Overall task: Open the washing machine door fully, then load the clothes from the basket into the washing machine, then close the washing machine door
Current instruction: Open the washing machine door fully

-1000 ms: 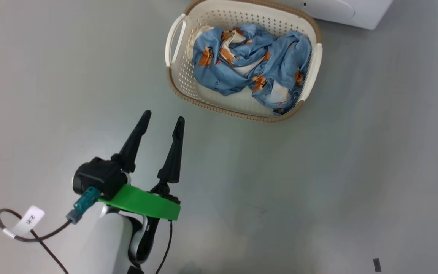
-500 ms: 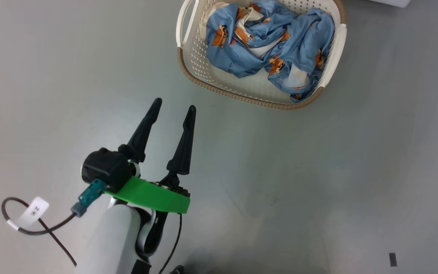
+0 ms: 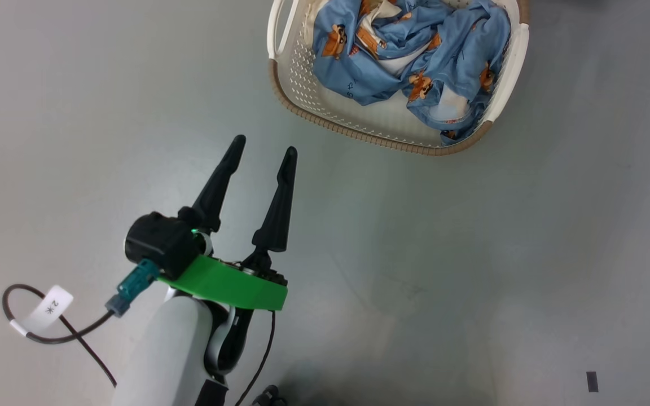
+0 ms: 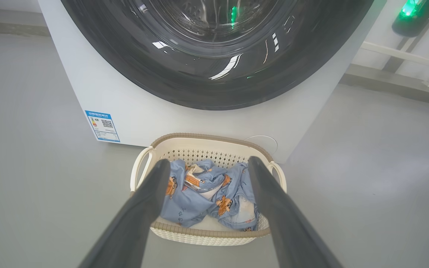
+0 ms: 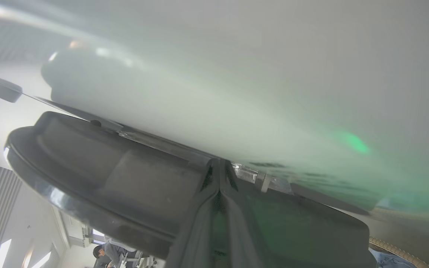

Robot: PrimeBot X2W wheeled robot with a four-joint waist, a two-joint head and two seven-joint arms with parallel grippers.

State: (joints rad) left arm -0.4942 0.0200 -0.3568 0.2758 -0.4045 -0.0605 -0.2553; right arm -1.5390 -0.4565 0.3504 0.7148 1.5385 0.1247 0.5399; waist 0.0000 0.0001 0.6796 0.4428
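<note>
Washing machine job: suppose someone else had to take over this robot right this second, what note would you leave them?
Left gripper: open, empty, above the floor, short of the basket.
Right gripper: shut, tips at the edge of the washing machine door, where it meets the white front.
Things: the clothes lie in the basket, which stands on the floor right in front of the washing machine.
Done: nothing loaded; the door looks closed or barely ajar.
Left: swing the door fully open, load the clothes, close the door.
</note>
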